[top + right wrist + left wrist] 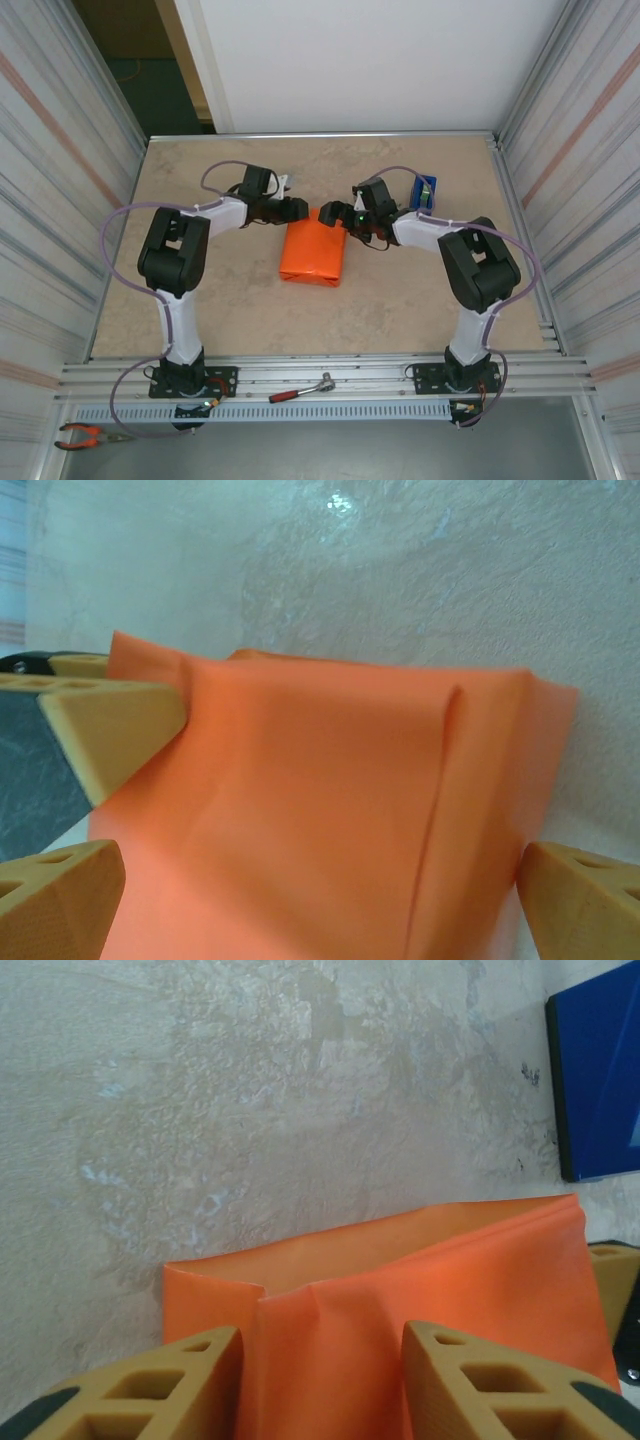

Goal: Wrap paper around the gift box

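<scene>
Paper (313,255), bright orange, lay folded into a flat, boxy parcel near the middle of the table (400,310), its long side running away from my bases. My left gripper (297,208) sat at the parcel's far left corner and my right gripper (333,214) at its far right corner, the two nearly meeting over that far end. From the left wrist, my left fingers (190,1370) stood partway apart, not pressed together, and the creased end of the paper (400,1290) lay between and beyond them, with a raised fold running up the gap. I could not tell whether either pad touched the sheet. From the right wrist, my right fingers (60,890) were spread wide, one at each lower corner of the view, and the paper (320,780) spread across the whole space between them without either tip clearly pressing on it. One left finger (110,730) showed there too, lying against the paper's loose upright flap on the left edge. A blue tape dispenser (425,190) stood on the table just beyond my right gripper, apart from the parcel. A red-handled tool (300,390) lay on the near rail between my bases, and orange-handled pliers (85,435) lay at the near left corner.
</scene>
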Robot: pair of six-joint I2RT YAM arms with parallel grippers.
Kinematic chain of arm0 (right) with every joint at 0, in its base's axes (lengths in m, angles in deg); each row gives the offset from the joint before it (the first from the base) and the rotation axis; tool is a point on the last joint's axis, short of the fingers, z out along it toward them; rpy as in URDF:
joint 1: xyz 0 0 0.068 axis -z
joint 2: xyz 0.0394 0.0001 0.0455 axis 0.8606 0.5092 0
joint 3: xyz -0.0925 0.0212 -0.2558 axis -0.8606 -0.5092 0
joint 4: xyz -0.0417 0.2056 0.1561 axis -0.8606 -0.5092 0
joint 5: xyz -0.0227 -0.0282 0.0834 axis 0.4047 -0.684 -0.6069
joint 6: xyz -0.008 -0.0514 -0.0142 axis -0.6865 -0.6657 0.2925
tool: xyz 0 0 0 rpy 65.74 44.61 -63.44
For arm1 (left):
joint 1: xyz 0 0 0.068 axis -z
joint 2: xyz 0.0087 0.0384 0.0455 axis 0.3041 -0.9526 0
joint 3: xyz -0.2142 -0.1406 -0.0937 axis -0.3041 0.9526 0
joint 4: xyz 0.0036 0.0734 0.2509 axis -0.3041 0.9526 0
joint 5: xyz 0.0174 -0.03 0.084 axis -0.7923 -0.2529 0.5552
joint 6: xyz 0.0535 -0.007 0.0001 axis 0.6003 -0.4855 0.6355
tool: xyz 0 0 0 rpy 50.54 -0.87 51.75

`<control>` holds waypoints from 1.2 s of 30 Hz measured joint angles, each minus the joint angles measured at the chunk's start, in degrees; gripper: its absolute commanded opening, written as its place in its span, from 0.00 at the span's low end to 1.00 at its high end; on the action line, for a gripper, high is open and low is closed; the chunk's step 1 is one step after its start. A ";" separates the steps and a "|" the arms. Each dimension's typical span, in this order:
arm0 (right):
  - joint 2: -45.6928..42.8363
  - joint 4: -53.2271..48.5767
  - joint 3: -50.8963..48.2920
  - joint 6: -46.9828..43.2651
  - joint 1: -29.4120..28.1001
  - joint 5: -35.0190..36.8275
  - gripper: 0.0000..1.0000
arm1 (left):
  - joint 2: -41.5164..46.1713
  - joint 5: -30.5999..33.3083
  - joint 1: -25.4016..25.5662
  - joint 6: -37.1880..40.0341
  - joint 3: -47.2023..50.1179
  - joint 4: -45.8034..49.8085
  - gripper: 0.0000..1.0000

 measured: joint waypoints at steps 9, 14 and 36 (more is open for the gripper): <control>5.31 2.82 2.12 0.85 1.51 -3.17 0.80 | -0.13 0.59 0.33 -1.27 0.63 -1.81 0.30; 7.04 4.87 2.45 2.05 2.49 -6.08 0.74 | -0.39 0.52 0.37 -2.03 0.72 -2.99 0.13; -5.97 4.52 0.68 0.98 4.92 -7.69 0.77 | 13.44 4.90 4.26 -5.46 11.56 -24.61 0.00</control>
